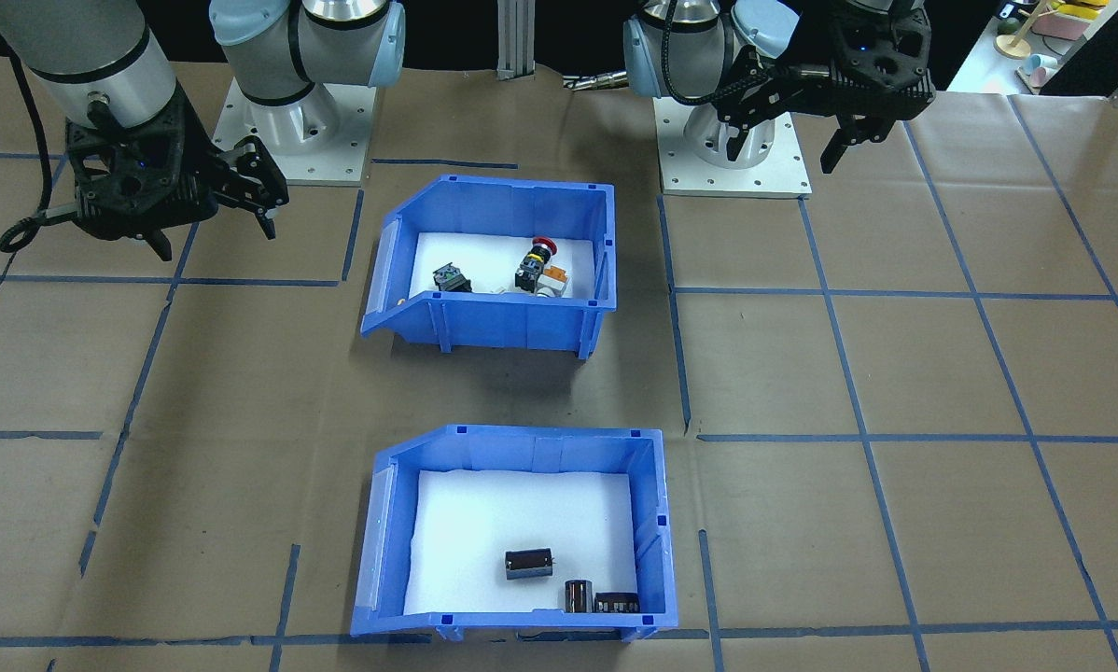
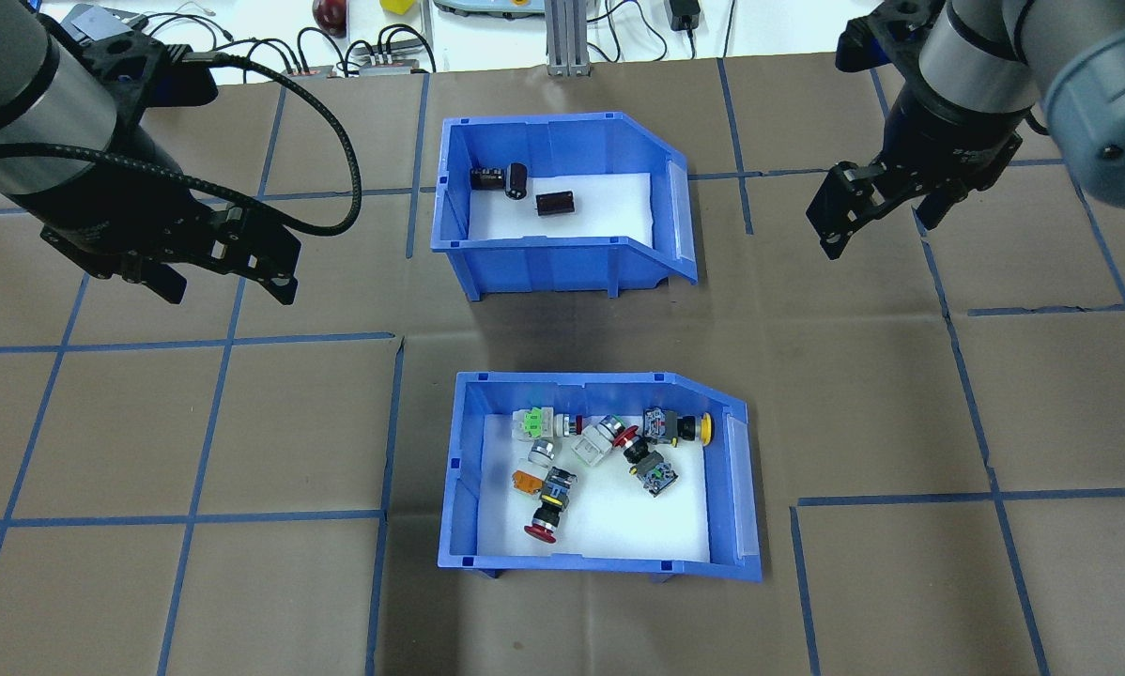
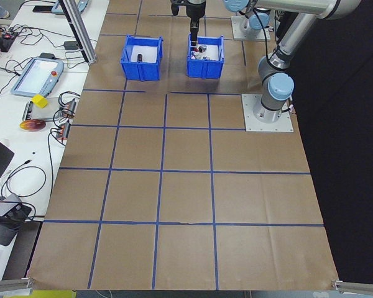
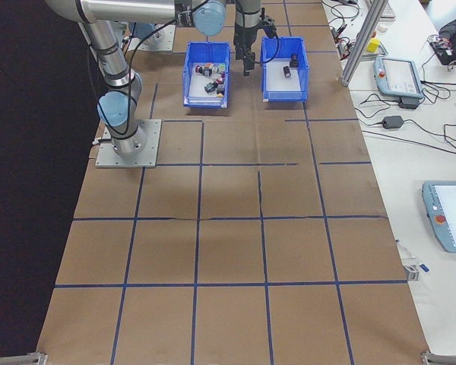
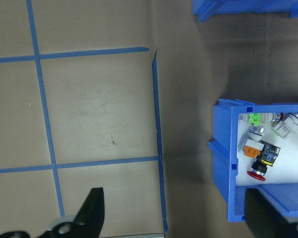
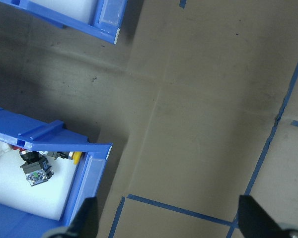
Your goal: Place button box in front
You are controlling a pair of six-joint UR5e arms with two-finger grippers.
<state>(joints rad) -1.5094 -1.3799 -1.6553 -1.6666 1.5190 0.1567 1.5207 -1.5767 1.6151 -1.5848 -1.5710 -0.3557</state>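
Brown paper table; front-facing view hides most button box switches.

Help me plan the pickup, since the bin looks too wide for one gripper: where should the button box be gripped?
Probably on a side wall's top rim, from above. The button box sits upright and open-topped, its thin straight walls exposed. The wall facing the left gripper looks best; the opposite end slopes down to a low lip.
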